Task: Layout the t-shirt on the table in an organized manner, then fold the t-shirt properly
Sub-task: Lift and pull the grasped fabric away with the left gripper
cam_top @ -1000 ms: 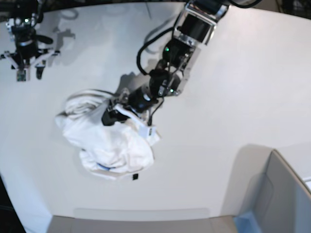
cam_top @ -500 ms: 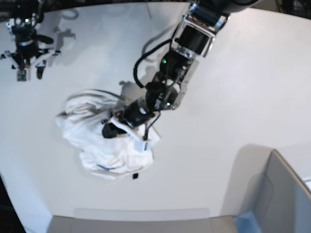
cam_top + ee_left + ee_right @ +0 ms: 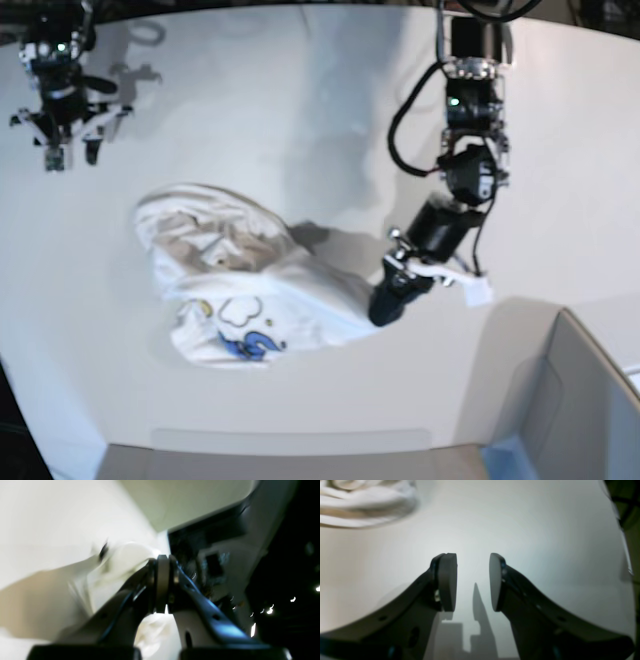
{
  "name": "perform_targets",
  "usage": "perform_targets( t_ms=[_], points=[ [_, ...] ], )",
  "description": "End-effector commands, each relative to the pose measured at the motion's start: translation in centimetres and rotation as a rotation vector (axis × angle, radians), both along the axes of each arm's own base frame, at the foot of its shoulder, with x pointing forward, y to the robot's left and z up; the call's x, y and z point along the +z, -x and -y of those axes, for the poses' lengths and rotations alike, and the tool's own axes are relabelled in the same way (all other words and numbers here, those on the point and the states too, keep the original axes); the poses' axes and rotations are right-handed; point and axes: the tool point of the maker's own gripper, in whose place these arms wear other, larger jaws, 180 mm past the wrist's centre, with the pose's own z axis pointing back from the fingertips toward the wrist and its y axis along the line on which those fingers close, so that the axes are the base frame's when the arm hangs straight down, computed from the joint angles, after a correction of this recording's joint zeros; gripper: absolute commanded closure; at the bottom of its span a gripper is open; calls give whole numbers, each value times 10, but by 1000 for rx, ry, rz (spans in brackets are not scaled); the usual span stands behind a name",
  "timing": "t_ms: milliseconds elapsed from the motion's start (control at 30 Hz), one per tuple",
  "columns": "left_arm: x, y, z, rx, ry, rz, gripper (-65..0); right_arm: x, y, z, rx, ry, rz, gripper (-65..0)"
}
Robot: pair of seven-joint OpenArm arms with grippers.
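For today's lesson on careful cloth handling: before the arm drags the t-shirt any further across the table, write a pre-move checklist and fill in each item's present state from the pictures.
1. Left gripper shut on the t-shirt: ok; the left wrist view shows the pads together with white cloth pinched between them.
2. How much cloth sits in the pinch: cannot tell; that view is blurred.
3. T-shirt laid out flat: not ok; it is still bunched, only part of the blue print shows.
4. Right gripper open and clear of the cloth: ok; it holds nothing and hangs over bare table.
5. Room ahead of the pull: ok; the grey box stands well clear of the left gripper.
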Motion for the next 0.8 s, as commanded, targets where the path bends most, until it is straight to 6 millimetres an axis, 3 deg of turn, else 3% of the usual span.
perform_targets(
  t_ms=[0,133,300,367,433,533,633,767],
  points=[
    [20,5,-13,15,26,55,0,10,-7,-4,25,20,37,-206],
    [26,28,-57,93,9,67,0,10,-20,-29,87,-14,54,-206],
    [-2,62,-120,233,-56,-25,0,11,-38,-71,186,-70,80,-206],
    [0,75,-141,288,-83,-28,0,12,-42,-87,217,-117,89,-206],
    [-3,87,-160,334,-115,-48,0,16,-47,-101,235,-197,102,-206],
    [-24,104,-190,410,-145,-120,0,23,-52,-117,247,-340,125,-206],
    [-40,124,-211,462,-171,-183,0,27,-54,-126,256,-429,127,-206],
    [-50,140,-219,481,-191,-228,0,10,-64,-123,233,-461,40,-206]
  ],
)
